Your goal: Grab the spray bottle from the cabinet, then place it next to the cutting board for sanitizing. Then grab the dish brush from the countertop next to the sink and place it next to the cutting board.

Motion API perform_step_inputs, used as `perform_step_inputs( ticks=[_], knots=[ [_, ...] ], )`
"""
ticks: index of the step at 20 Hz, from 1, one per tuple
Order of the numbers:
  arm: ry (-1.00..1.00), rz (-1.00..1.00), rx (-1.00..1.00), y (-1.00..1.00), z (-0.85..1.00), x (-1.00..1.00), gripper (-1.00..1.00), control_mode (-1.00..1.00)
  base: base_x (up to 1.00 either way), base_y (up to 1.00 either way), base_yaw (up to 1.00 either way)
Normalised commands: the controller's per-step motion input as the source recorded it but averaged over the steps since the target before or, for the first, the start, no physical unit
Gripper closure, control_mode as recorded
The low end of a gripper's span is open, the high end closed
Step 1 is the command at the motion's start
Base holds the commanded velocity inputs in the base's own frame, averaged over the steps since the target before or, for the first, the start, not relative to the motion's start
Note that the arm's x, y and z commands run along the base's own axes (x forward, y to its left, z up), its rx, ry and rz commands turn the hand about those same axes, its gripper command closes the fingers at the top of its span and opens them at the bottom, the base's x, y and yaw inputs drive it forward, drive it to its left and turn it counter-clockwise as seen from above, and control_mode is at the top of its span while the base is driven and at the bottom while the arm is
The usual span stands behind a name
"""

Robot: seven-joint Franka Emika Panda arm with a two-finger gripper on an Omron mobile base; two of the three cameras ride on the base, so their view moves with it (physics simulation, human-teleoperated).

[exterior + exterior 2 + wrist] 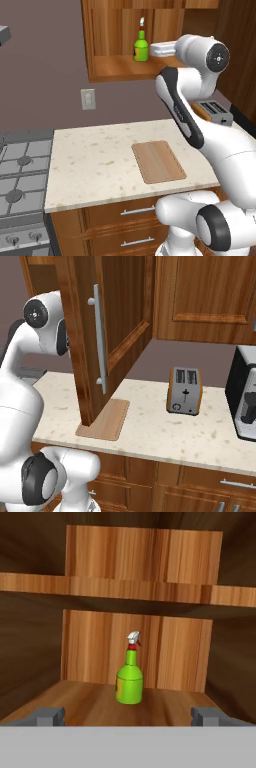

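A white robot arm reaches up into the open wall cabinet (117, 67), where the spray bottle (141, 47) stands upright on the bottom board, near the back wall. In the hand view the green bottle (129, 682) sits ahead of the gripper (128, 716), centred between its two finger tips (50, 715), which are spread wide with nothing between them; bottle and fingers are well apart. Above the bottle a plain wooden shelf (135, 589) crosses the cabinet. Below the cabinet, the cutting board (158, 161) lies flat on the speckled countertop (95, 165), bare of other things. In the right base view the cabinet's open door (102, 331) with its long metal handle (100, 338) hangs over the board (107, 421), and a toaster (185, 391) stands on the counter beyond the board, with a dark appliance (245, 401) further along. To the other side of the board, past the counter's edge, is a stove top (20, 175)
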Motion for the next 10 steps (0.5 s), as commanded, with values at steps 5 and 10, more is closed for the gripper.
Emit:
perform_step_inputs(
  ticks=[5,10],
  knots=[
    [0.09,0.0,0.0,0.0,0.0,0.37,-1.0,-1.0,0.0,0.0,0.0],
    [0.05,0.0,0.0,0.0,0.0,0.33,-1.0,-1.0,0.0,0.0,0.0]
  ],
)
